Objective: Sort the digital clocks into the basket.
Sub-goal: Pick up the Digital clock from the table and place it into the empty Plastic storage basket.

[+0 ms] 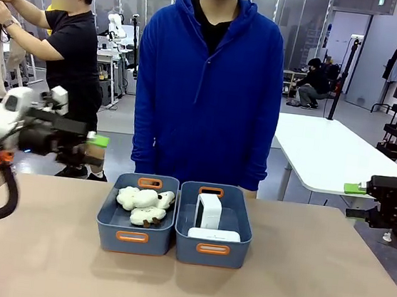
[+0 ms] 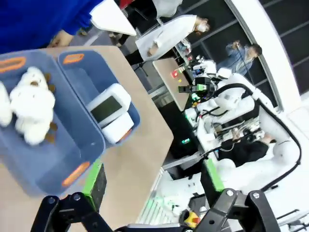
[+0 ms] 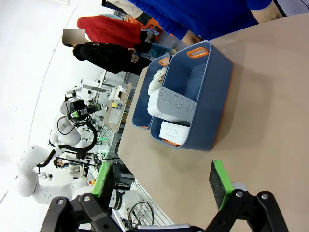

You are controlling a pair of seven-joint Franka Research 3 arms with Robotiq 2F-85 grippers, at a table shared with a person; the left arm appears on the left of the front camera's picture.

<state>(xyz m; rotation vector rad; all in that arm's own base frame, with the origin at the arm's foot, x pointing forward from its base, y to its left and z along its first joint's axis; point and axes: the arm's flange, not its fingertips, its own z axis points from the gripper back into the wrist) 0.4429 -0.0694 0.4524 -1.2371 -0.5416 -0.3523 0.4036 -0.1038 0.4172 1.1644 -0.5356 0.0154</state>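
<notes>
While the right arm hangs back off the side of the table [image 1: 311, 290] and the left one moves over the table's left part, nothing's being held: the left gripper [image 1: 92, 149] has its green pads spread wide, and the right gripper [image 1: 354, 201] is spread too, both up in the air and well apart from the bins. Mid-table, two blue-grey bins sit touching side by side. Both digital clocks [image 1: 209, 211] are in the right-hand basket [image 1: 213, 248], one lying flat at the near end and the other standing up behind it. The other bin [image 1: 132, 236] has fluffy plush toys [image 1: 144, 204]. Behind them stands a person in a blue hoodie [image 1: 208, 92].
</notes>
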